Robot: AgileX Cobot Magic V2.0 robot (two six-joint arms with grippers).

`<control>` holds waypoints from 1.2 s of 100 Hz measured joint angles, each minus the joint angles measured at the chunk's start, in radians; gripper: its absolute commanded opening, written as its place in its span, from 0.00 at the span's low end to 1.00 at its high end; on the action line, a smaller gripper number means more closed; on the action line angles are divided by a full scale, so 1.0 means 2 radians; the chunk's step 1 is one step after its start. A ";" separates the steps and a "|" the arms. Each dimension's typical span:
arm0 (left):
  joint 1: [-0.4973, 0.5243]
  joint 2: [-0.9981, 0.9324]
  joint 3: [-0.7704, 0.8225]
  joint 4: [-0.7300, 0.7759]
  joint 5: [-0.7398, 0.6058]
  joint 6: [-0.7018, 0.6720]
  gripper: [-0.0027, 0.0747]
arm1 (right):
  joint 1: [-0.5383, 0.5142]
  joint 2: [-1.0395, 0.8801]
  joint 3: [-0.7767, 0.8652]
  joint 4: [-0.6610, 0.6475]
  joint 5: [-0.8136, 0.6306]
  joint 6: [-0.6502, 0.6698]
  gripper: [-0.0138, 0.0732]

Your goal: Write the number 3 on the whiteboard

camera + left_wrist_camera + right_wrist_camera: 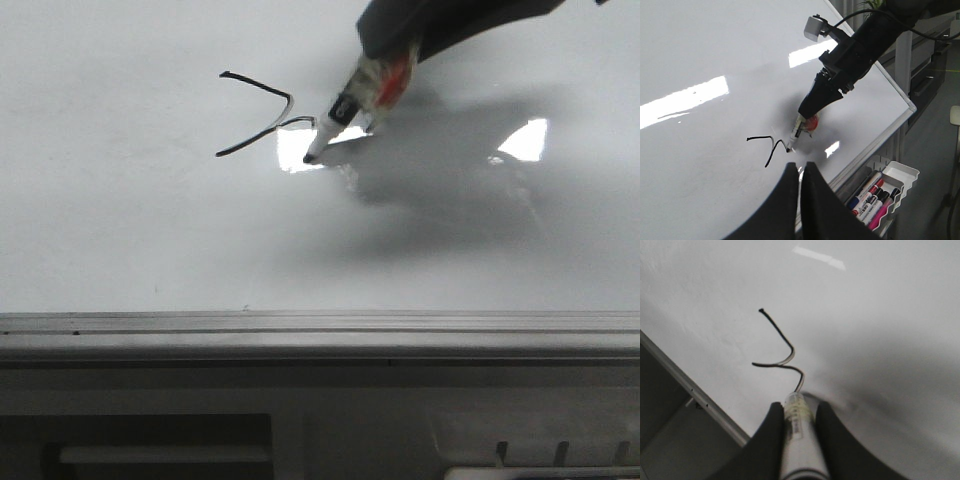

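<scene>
The whiteboard [120, 230] fills the front view. On it is a thin black angular line, part of the number 3 [258, 84], also seen in the wrist views [760, 138] [777, 330]. My right gripper [390, 62] [797, 407] is shut on a white marker [335, 122] [797, 440]. The marker's black tip touches the board at the line's newest end. My left gripper [801, 167] hovers over the board a little short of the drawing, with its jaws shut on nothing. From there I see the right gripper [807, 107] holding the marker [795, 134].
A grey metal rail [320, 325] [695, 395] runs along the board's near edge. Below the board's corner hangs a white tray [900, 175] with several markers [871, 195]. Bright light reflections [525, 140] lie on the board beside the right arm's shadow.
</scene>
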State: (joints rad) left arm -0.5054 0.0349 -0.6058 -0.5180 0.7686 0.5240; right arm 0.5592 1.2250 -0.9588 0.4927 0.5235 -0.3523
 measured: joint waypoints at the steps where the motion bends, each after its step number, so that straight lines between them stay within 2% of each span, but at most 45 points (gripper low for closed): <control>1: 0.000 0.000 0.000 0.000 0.000 0.000 0.01 | 0.004 0.000 0.002 0.000 -0.001 0.001 0.11; 22: 0.000 0.000 0.000 0.002 0.000 0.000 0.01 | 0.063 0.027 0.021 0.000 -0.038 0.018 0.11; 38: 0.000 0.000 0.000 0.002 0.000 0.000 0.01 | 0.073 0.040 0.021 0.003 -0.043 0.022 0.11; 52: 0.000 0.000 0.000 0.002 0.000 0.000 0.01 | 0.077 0.021 -0.001 -0.006 -0.002 0.022 0.11; 66: 0.000 0.000 0.000 0.002 -0.001 0.000 0.02 | 0.108 -0.040 -0.051 -0.008 0.035 0.003 0.11; 76: 0.000 0.002 0.000 -0.007 -0.009 0.000 0.13 | 0.136 -0.080 -0.082 -0.008 0.041 -0.032 0.11; 88: 0.000 0.035 -0.010 -0.039 -0.008 0.004 0.43 | 0.159 -0.105 -0.092 -0.008 0.064 -0.078 0.11; 95: 0.001 0.067 -0.024 -0.066 0.005 0.016 0.57 | 0.169 -0.106 -0.092 -0.009 0.095 -0.107 0.11; 100: 0.001 0.094 -0.038 -0.090 0.025 0.034 0.60 | 0.176 -0.103 -0.092 -0.011 0.118 -0.126 0.11; 120: 0.001 0.214 -0.106 -0.188 0.145 0.134 0.60 | 0.222 -0.083 -0.092 -0.016 0.157 -0.218 0.11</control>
State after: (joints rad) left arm -0.5031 0.4626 -0.8171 -0.8938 1.0585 0.7919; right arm 1.0039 1.0596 -1.1425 0.4601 0.8374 -0.7876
